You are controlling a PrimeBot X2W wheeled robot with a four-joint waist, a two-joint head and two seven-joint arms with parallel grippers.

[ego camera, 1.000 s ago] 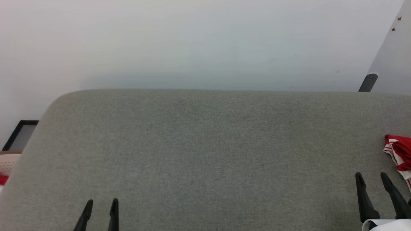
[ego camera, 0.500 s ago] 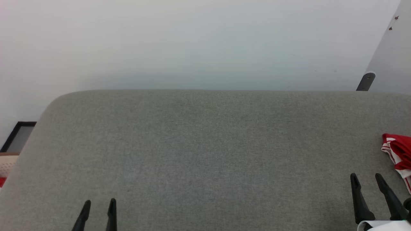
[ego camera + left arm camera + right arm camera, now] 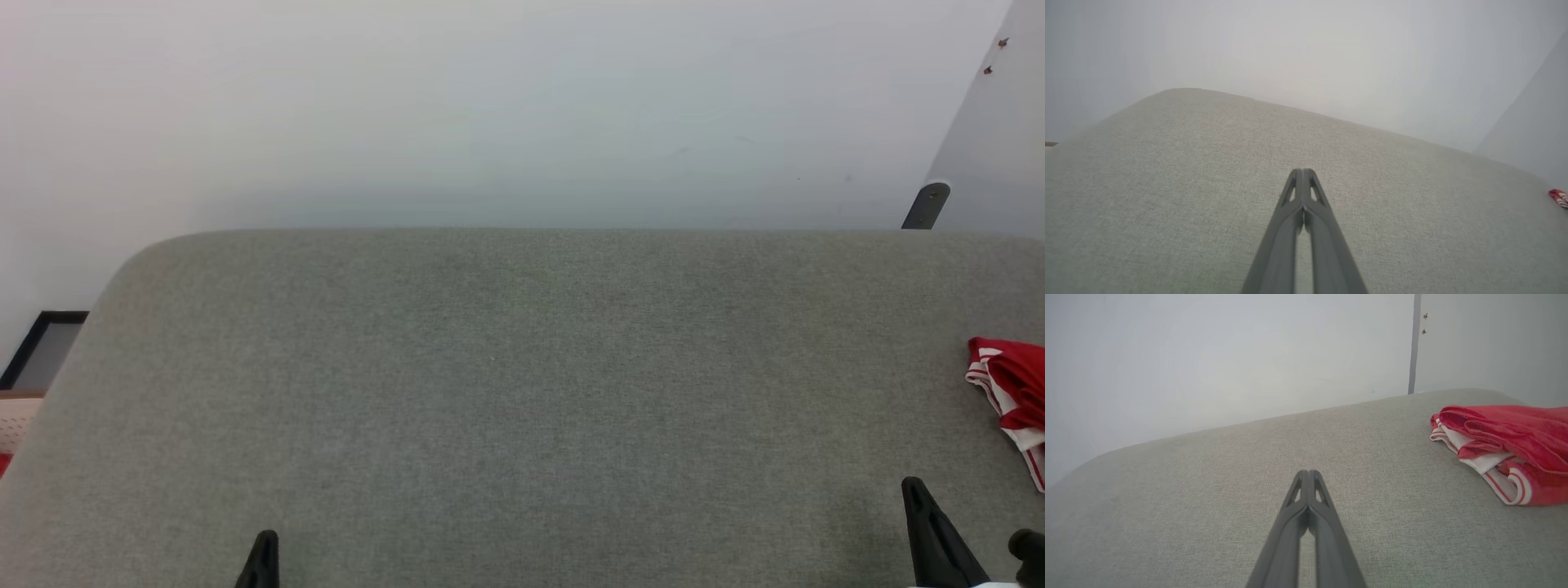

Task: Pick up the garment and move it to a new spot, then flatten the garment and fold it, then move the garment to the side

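Two grippers: the left gripper and the right gripper both point across a grey upholstered surface, well apart from each other.
Left gripper: its fingers are pressed together at the tips with nothing between them. It lies over bare fabric at the lower left of the head view. The tips do not touch the cloth.
Right gripper: its fingers are likewise clenched on nothing. It sits at the lower right of the head view, near the garment but apart from it.
Garment: bunched in a loose heap at the surface's right side, cut off by the frame edge. Red folds lie on top, with a white panel and thin stripes showing at its nearer edge.
Surface: woven grey fabric with a rounded far-left corner.
Wall: pale and plain behind the surface.
Panel: pale and slanted at the far right, bearing two small dark marks. A dark bracket sits at its foot.
Frame: black-edged, low at the left beyond the surface.
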